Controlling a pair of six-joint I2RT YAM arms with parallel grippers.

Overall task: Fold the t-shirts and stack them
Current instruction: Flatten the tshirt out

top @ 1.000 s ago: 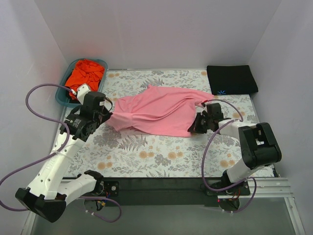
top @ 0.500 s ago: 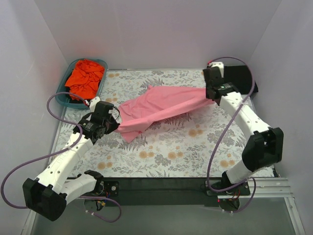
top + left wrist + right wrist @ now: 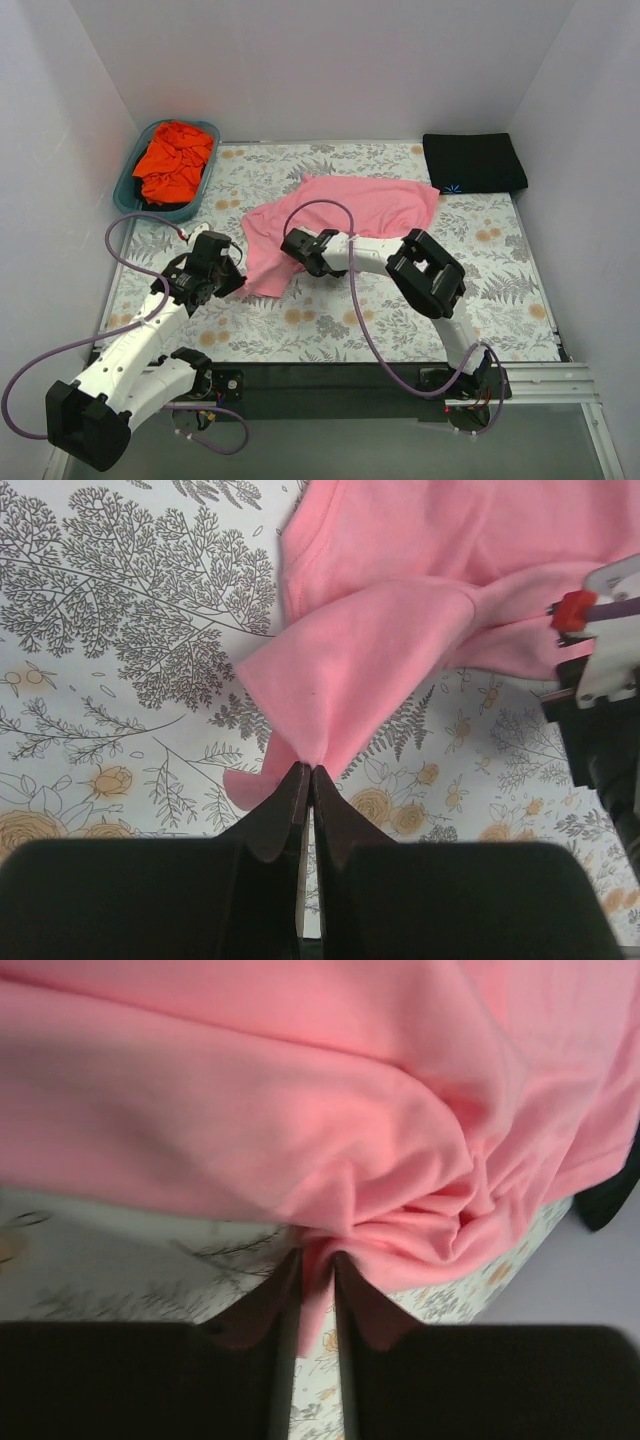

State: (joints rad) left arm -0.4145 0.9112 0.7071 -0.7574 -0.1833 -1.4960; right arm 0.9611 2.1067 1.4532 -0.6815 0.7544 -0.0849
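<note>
The light pink t-shirt (image 3: 370,205) lies spread in the middle of the table, partly doubled over on its left side. My left gripper (image 3: 238,283) is shut on its near left corner; the left wrist view shows the tips (image 3: 306,770) pinching pink cloth (image 3: 380,630) well above the table. My right gripper (image 3: 290,242) reaches left across the shirt and is shut on a bunched fold of pink cloth (image 3: 400,1190), seen between its fingertips (image 3: 312,1260). The black t-shirt (image 3: 475,162) lies folded at the back right. The orange-red t-shirt (image 3: 172,160) is crumpled in the basket.
The teal basket (image 3: 128,195) stands at the back left corner. The floral tablecloth (image 3: 480,280) covers the table. White walls close in the left, back and right sides. The right arm's cable (image 3: 330,205) loops over the pink shirt.
My right gripper has swung left to the middle of the table, carrying the pink cloth over itself. My left gripper has shifted slightly nearer, still holding its corner.
</note>
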